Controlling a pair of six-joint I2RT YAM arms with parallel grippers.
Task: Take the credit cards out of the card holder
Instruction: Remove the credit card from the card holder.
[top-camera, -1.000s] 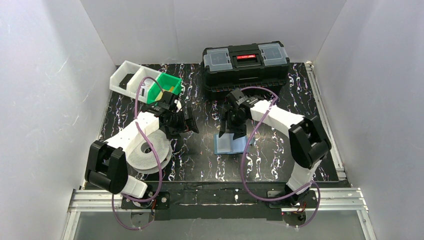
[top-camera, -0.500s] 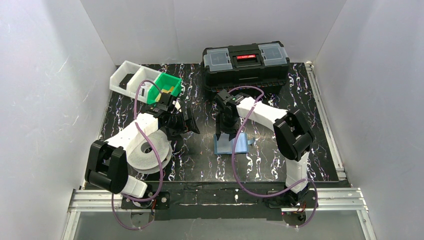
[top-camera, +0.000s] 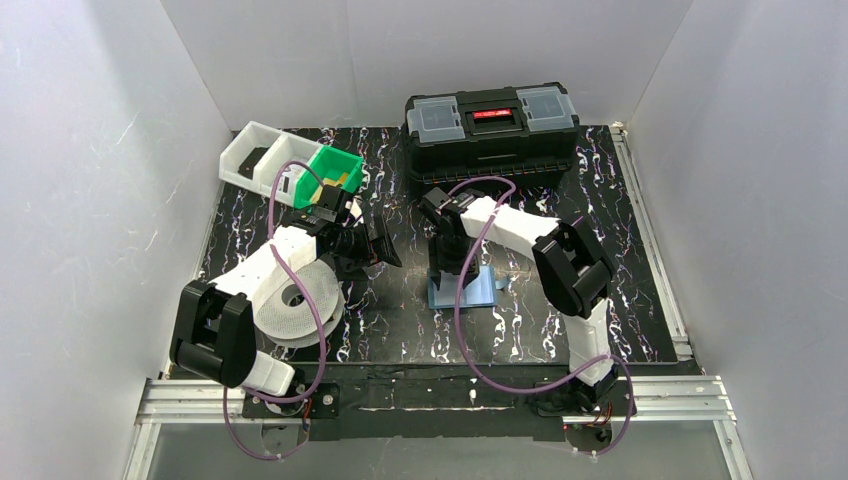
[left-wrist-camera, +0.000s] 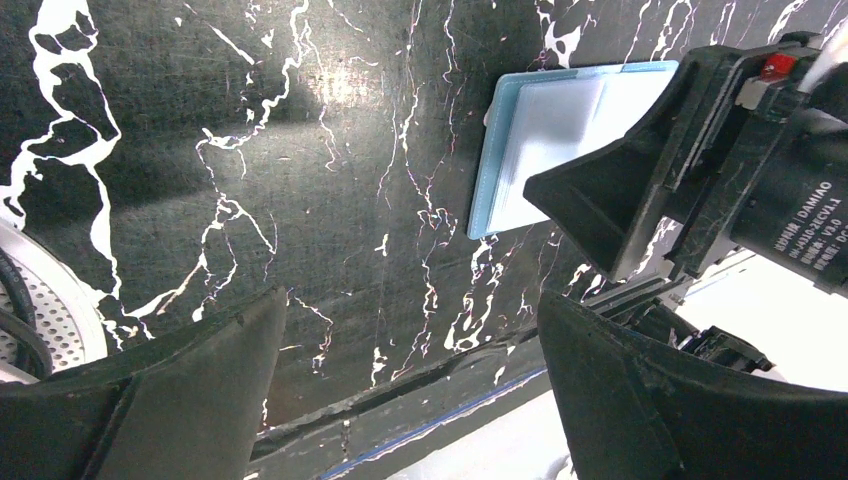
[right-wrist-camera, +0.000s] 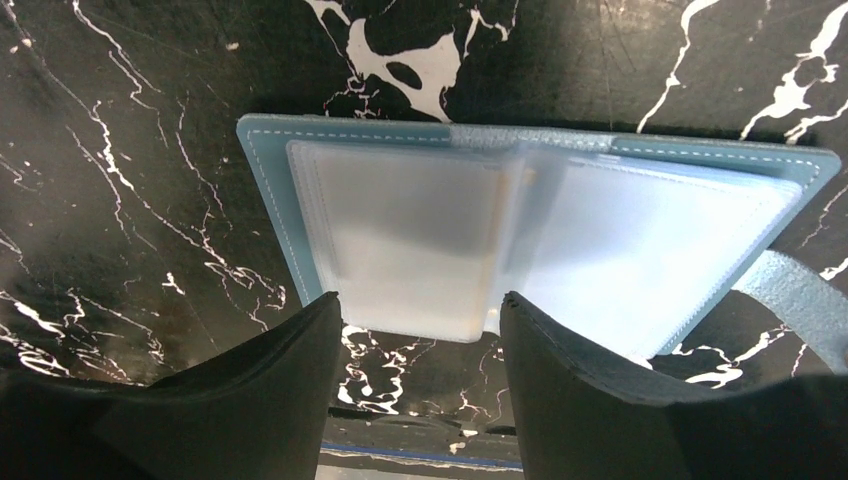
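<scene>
Right wrist view: card holder (right-wrist-camera: 530, 230) lies open and flat on the black marbled table (right-wrist-camera: 120, 230), pale blue inside, with frosted clear sleeves. Whether cards sit in them cannot be told. A strap tab sticks out at its right corner.

Right gripper (right-wrist-camera: 415, 310) is part open and holds nothing, with the near edge of the left sleeve between the fingers.

Left wrist view: left gripper (left-wrist-camera: 410, 310) is wide apart, empty, above bare table, well apart from the holder.

Top view only: an orange-tan credit card (top-camera: 346, 179) sits in the green bin (top-camera: 330, 170) (small, detail poor). A black toolbox (top-camera: 492, 120) stands at the far edge.

Right arm is folded at the elbow, wrist pointing down over the holder's far-left part. Left arm reaches forward, gripper turned toward the holder.
</scene>
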